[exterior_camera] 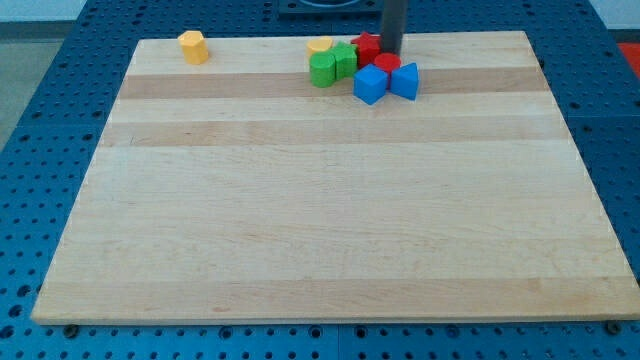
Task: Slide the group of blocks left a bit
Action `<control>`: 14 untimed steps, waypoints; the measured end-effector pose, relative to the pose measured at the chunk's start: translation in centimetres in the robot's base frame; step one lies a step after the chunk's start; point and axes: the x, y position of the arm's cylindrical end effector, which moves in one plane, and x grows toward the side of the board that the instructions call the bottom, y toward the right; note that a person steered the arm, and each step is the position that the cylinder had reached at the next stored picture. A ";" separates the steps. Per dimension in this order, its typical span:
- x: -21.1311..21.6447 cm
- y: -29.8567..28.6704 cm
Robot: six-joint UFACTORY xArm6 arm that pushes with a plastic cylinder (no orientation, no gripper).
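No readable text or labels appear anywhere.

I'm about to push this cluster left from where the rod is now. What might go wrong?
1. My tip sits at the cluster's upper right, by the red blocks; pushing from there may miss the two blue blocks lower down, splitting the group.
2. The cluster lies close to the board's top edge; a slanted push might send the yellow block off it.
3. A long push could reach the lone orange-yellow block further left.
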 end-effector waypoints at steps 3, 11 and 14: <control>0.0 5.6; 6.4 1.0; 4.8 3.2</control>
